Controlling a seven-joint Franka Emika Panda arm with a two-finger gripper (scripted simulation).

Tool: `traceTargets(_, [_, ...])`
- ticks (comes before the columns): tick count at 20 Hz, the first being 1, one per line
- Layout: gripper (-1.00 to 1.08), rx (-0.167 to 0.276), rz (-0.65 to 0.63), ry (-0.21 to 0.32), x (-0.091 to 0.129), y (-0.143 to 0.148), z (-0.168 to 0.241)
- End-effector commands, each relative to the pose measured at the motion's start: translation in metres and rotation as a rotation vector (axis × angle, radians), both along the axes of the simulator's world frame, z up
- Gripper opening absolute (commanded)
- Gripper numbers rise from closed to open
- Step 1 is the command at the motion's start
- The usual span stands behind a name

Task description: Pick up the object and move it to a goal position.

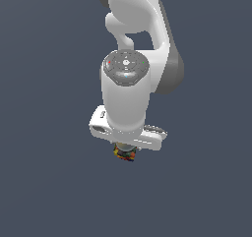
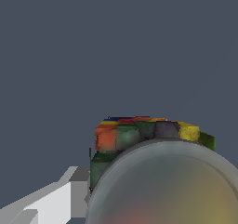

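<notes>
One arm, one item: those are all we find in the two views. No table edge or corner appears in either; the ground is a uniform dark blue-grey, so we cannot place anything against the table's borders, nor can we say whether the item rests on a surface or hangs clear of it.

The object point(image 1: 125, 154) sits directly under the white gripper point(image 1: 126, 150), a small patch of orange, red, yellow and dark colour peeping out below the hand. In the wrist view the object point(image 2: 139, 134) fills the lower part of the frame close to the camera, its coloured blocks partly masked by a greyish rounded dome; one pale finger point(image 2: 56, 202) reaches in beside it and appears to touch or nearly touch its side.

The second finger is not visible, and the arm's own body hides the fingertips in the exterior view. We therefore cannot tell whether the fingers are clamped on the object or merely straddling it.

Our assessment: the approach is complete, with the hand positioned on the item. A confirmed grasp, the lift and the transfer remain outstanding. No goal marker is visible in either view.
</notes>
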State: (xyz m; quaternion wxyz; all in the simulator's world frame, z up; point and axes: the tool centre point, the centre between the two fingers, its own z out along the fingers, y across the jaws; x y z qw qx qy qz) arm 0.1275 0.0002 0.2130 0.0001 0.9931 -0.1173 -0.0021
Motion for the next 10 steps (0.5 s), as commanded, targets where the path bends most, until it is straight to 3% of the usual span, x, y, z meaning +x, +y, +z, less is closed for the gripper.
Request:
traceTargets(1, [-1.00, 0.000, 0.000, -0.004, 0.0054, -0.0011, 0.0064])
traceTargets(10, [-1.00, 0.000, 0.000, -0.004, 0.0117, -0.0026, 0.0112])
